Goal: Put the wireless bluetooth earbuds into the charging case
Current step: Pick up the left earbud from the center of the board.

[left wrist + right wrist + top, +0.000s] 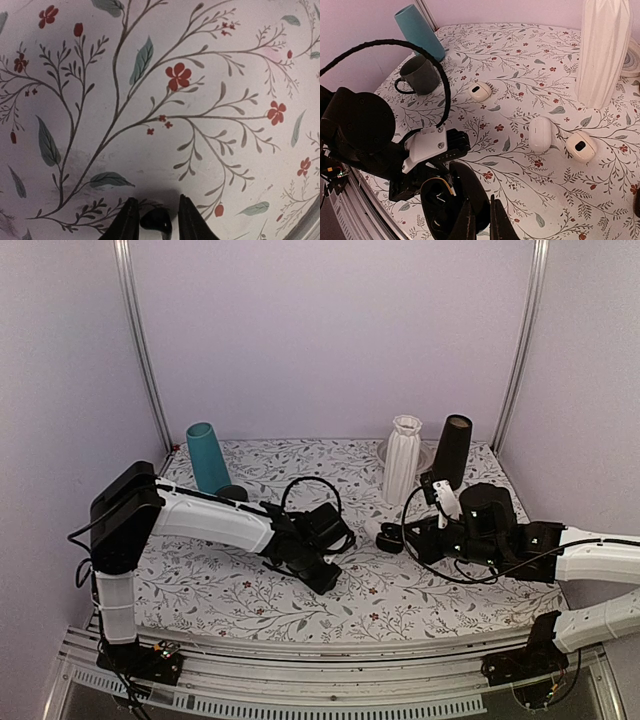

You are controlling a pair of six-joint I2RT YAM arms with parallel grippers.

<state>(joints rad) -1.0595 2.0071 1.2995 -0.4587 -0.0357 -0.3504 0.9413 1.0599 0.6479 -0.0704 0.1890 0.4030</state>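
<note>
In the left wrist view my left gripper (156,220) is part open around a tiny black earbud (156,223), just above the flowered tablecloth. In the top view the left gripper (322,576) is at the table's middle front. My right gripper (482,222) is shut on the rim of the open glossy black charging case (445,205), whose lid stands up beside the fingers. In the top view the right gripper (406,529) holds the case (388,540) to the right of the left gripper. I cannot make out the second earbud.
Three white pebble-shaped pieces (480,91) (540,134) (581,146) lie beyond the case. A grey mug (420,75) and a teal vase (420,32) stand at the back left, a white ribbed vase (607,50) and a black tumbler (452,452) at the back right.
</note>
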